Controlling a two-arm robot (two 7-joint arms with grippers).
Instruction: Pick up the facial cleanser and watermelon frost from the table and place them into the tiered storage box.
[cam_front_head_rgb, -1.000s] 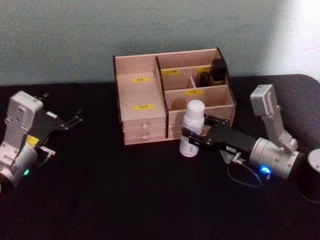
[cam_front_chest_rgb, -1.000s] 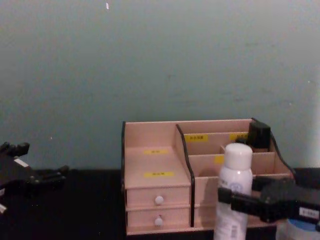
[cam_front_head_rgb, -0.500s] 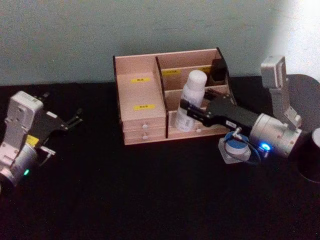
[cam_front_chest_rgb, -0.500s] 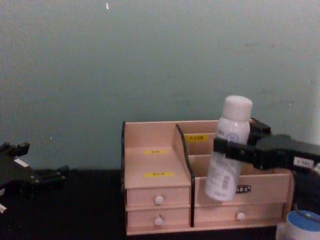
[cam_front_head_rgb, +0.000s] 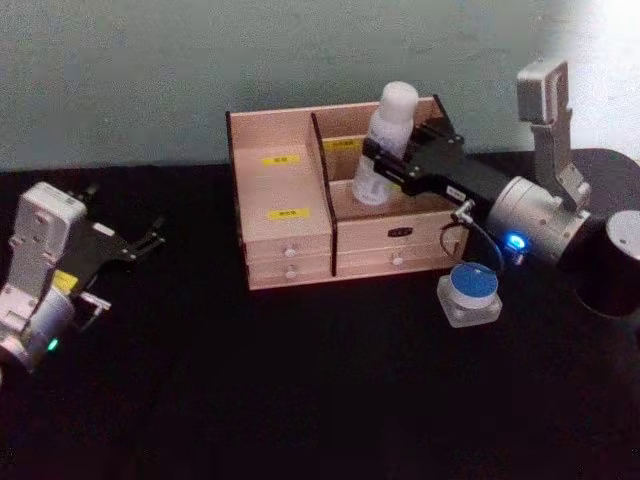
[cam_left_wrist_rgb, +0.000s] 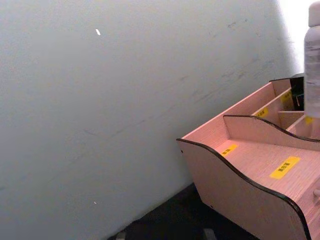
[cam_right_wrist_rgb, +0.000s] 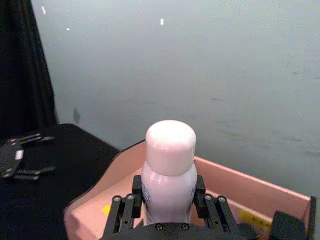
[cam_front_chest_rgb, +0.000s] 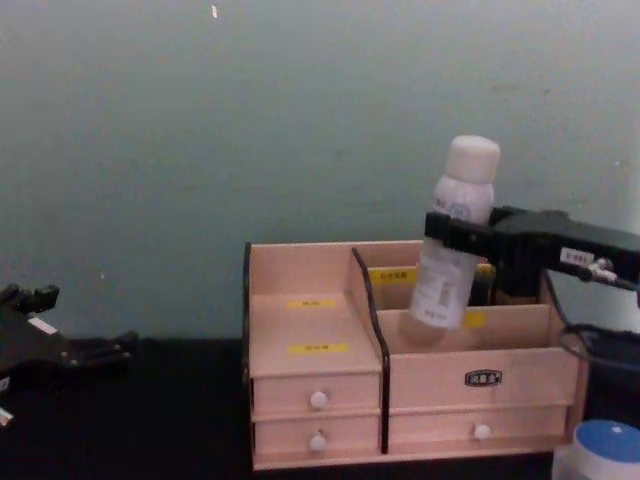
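Gripping facial cleanser (cam_front_head_rgb: 393, 110) in my right end effector (cam_front_head_rgb: 384, 166) over tiered storage box (cam_front_head_rgb: 280, 235), unreleased; blue-lidded jar (cam_front_head_rgb: 470, 288) untouched; left end effector (cam_front_head_rgb: 152, 235) idle, spread, frame left.

Black worktop (cam_front_head_rgb: 300, 400) is running wall to front edge. Tiered storage box (cam_front_head_rgb: 288, 262) is sitting toward the back, centre, drawers facing forward. Watermelon frost (cam_front_head_rgb: 470, 292), a small clear jar with a blue lid, is standing just off the box's front right corner, apart from it. Black cylinder (cam_front_head_rgb: 615, 265) at the far right edge is part of my right arm.
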